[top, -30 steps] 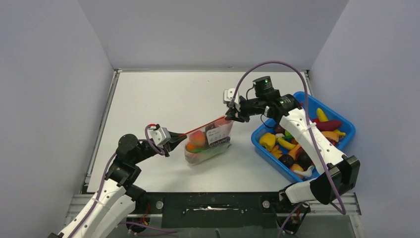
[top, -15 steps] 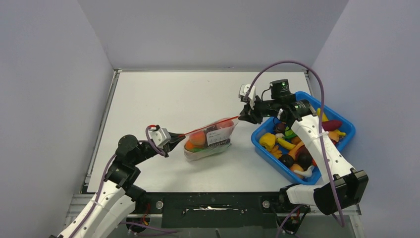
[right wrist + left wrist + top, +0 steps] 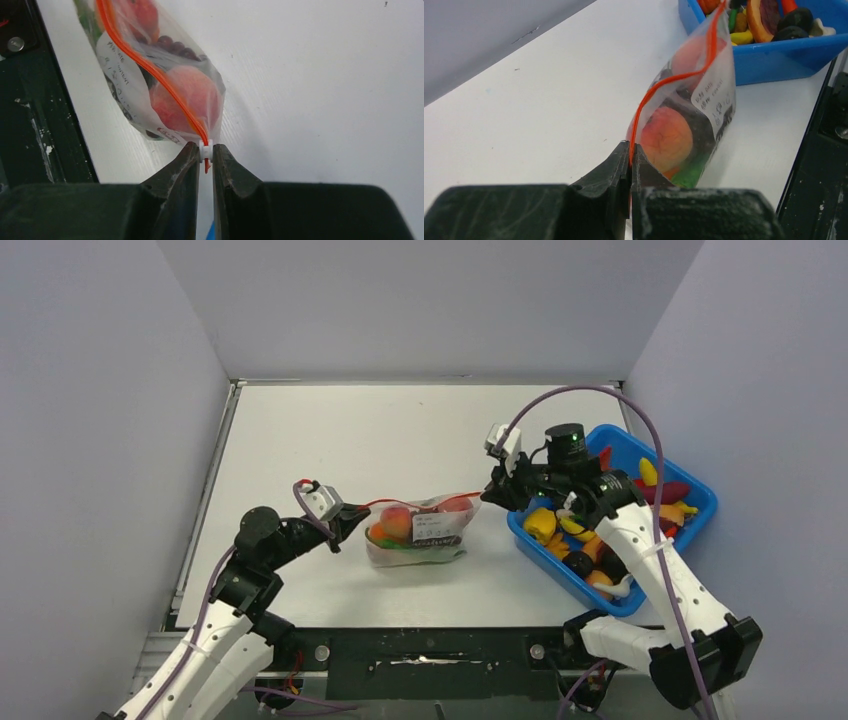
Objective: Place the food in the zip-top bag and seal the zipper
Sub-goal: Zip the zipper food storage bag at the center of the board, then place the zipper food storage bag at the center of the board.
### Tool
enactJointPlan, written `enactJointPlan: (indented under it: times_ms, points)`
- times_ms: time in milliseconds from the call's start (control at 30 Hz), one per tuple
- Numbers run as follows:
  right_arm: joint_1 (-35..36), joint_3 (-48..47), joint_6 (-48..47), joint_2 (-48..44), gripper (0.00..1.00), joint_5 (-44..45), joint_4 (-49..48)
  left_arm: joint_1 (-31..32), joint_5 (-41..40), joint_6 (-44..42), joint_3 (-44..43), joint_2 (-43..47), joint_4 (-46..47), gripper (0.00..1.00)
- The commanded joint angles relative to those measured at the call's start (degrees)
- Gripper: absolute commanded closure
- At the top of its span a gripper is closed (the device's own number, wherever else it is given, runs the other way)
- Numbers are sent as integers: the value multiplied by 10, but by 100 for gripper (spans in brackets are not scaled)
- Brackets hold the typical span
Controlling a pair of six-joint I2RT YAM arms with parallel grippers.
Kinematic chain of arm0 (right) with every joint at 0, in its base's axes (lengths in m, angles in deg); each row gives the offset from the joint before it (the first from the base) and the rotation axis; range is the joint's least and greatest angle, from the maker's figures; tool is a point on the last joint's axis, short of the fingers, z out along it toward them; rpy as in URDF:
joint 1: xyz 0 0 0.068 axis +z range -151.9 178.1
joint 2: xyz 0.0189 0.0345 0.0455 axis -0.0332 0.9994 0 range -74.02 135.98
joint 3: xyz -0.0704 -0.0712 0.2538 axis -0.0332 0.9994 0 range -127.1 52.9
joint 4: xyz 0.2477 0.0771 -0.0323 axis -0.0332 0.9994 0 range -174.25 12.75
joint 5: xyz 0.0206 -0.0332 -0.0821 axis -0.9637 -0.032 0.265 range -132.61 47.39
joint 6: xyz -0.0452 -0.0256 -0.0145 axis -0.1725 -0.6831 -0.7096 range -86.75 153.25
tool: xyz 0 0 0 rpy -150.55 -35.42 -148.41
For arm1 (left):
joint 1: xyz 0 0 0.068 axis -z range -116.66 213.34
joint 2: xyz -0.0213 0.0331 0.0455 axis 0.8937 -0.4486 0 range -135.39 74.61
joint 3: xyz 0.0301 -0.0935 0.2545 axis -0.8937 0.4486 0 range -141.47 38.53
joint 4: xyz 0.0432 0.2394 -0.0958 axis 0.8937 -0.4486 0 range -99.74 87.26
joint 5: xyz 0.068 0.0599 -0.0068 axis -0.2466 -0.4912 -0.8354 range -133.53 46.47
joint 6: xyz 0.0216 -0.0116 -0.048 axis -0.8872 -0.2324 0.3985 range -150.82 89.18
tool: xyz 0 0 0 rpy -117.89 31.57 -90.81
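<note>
Zip-top bag (image 3: 418,536): clear, crinkly, w/ food (image 3: 398,521) inside, orange-red zipper (image 3: 152,74) atop

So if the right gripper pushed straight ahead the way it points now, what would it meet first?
The zip-top bag itself: the right gripper pinches the white slider at the end of the zipper, and the reddish food piece inside lies directly ahead.

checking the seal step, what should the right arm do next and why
Probably open the right end effector and let go: the white slider it pinches sits at the far end of the zipper, which looks like one closed line.
</note>
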Motion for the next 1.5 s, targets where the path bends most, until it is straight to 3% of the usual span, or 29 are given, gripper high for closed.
enactJointPlan:
  times_ms: [0,233,467,633,867,967,1200,1467]
  points:
    - [25,35,80,-64,100,17,-85,-6,-46,62,-48,-7,3,100]
    - [5,61,71,-20,100,48,-202,-6,-151,131,-29,-34,-4,100]
    - [-1,-11,80,99,84,39,-287,-10,-239,156,-72,-99,-16,100]
    - [1,-43,124,125,59,51,-317,-18,-285,145,-91,-143,-2,100]
    - [8,-16,212,51,25,118,-335,-45,-357,131,-135,-222,-7,100]
    - [11,23,242,-3,0,127,-354,-70,-397,139,-126,-229,9,100]
    - [17,101,349,-82,3,135,-395,-164,-385,170,-125,-249,7,100]
    - [17,85,400,-75,2,197,-308,-211,-387,188,-110,-244,2,100]
